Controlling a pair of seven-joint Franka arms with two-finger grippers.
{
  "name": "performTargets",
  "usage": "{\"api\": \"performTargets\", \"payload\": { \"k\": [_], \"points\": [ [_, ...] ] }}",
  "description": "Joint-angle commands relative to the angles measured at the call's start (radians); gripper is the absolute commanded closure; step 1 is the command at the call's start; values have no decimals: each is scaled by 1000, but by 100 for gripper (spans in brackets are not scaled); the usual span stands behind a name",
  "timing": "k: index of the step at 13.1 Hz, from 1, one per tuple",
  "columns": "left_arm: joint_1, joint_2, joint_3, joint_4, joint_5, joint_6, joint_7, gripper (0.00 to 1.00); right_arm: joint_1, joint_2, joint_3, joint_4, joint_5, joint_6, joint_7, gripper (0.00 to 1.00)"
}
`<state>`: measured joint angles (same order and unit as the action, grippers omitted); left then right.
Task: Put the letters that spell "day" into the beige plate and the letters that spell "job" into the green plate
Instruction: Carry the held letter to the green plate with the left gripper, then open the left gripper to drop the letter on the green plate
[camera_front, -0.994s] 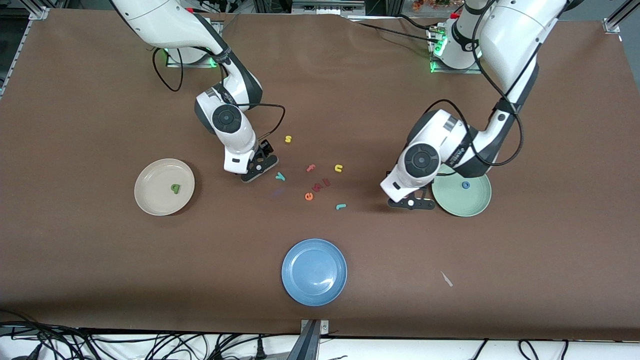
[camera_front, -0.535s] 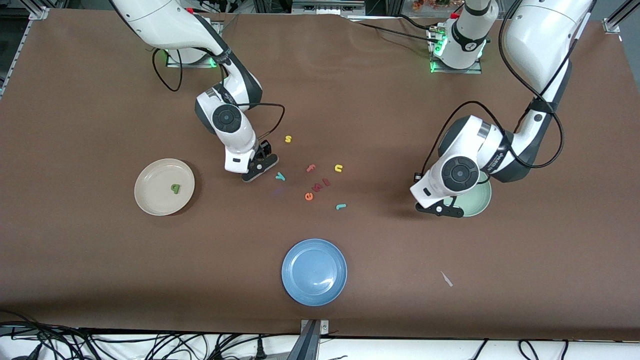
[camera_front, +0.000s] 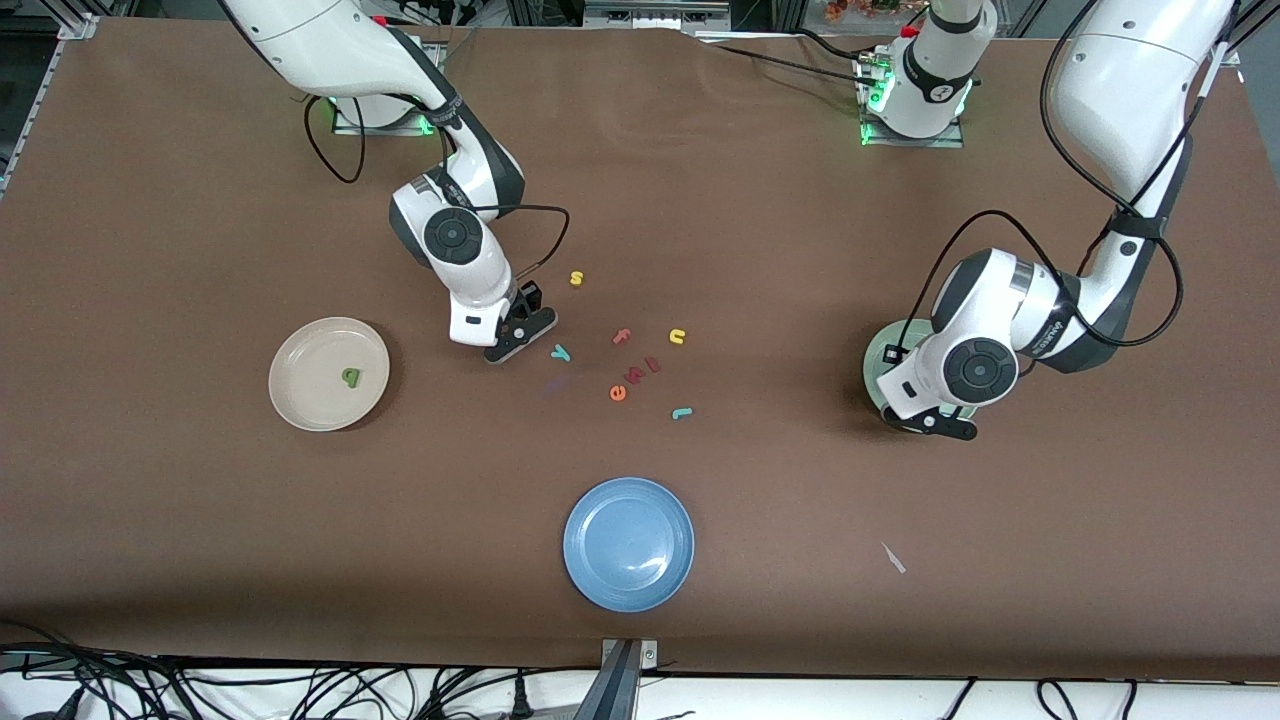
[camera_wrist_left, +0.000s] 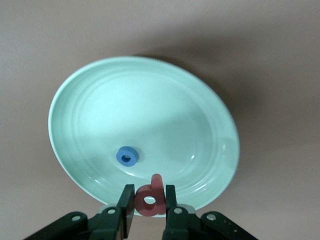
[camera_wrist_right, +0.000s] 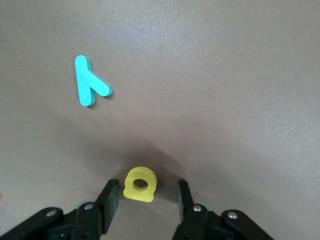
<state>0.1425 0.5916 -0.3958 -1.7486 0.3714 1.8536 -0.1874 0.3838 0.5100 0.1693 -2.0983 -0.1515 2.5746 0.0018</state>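
My left gripper is shut on the pinkish-red "d" and hangs over the rim of the green plate. The blue "o" lies in that plate. In the front view the left gripper covers much of the green plate. My right gripper is low at the table, open, its jaws either side of the yellow letter with a hole, gaps on both sides. The teal "y" lies close by. The beige plate holds the dark green letter. The teal "j" lies mid-table.
A blue plate sits near the front camera. Loose letters lie mid-table: a yellow "s", a yellow "u", a pink "f", an orange "e" and a reddish pair. A white scrap lies nearer the camera.
My left arm has swung toward its own end of the table and now hangs over the green plate. The right arm has stayed where it was.
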Motion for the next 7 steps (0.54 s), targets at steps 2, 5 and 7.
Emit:
{"api": "performTargets", "payload": {
  "k": [2, 5, 7],
  "points": [
    [3, 22, -11, -22, 37, 4, 17, 100, -5, -4, 12, -9, 20, 13, -20, 48],
    [15, 20, -11, -80, 37, 79, 16, 100, -3, -4, 13, -8, 18, 15, -19, 49],
    [34, 30, -11, -83, 38, 99, 17, 100, 0, -4, 13, -8, 18, 15, -19, 53]
  ]
}}
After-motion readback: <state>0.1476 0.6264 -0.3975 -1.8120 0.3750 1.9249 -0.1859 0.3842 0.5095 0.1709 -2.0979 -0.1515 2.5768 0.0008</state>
